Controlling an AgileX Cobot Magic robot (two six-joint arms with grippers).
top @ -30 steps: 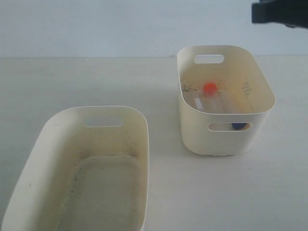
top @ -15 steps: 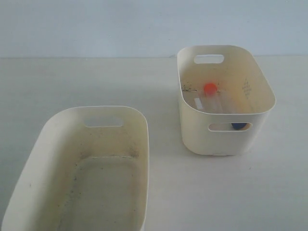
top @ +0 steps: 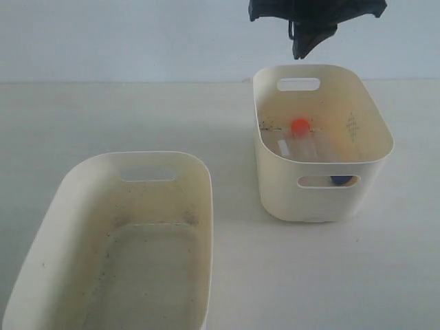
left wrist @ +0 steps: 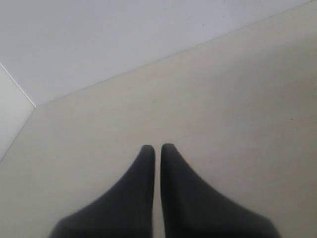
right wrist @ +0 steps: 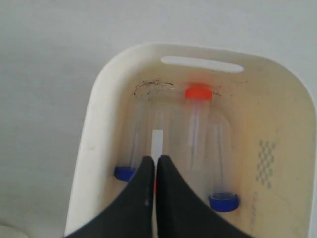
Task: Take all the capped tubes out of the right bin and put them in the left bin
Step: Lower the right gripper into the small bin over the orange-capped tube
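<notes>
Cream-white plastic tub, smaller and taller, the right bin (top: 275, 189), holds the clear capped tubes (right wrist: 197, 124) lying flat, orange-red and dark blue caps; black right gripper (top: 301, 51) hangs above, jaws together, empty, likely lining up; black left gripper (left wrist: 157, 148) likewise closed, empty; longer speckled left bin (top: 204, 206) waits toward the pale tabletop's (top: 103, 117) near left, plain wall (top: 137, 34) behind.

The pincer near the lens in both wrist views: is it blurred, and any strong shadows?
Right wrist view: the right pincer is soft-edged, the blue-capped tube behind fairly clear. Left wrist view: the left pincer is soft too. Exterior view: even light, faint shadow beside the right bin, no glare.
</notes>
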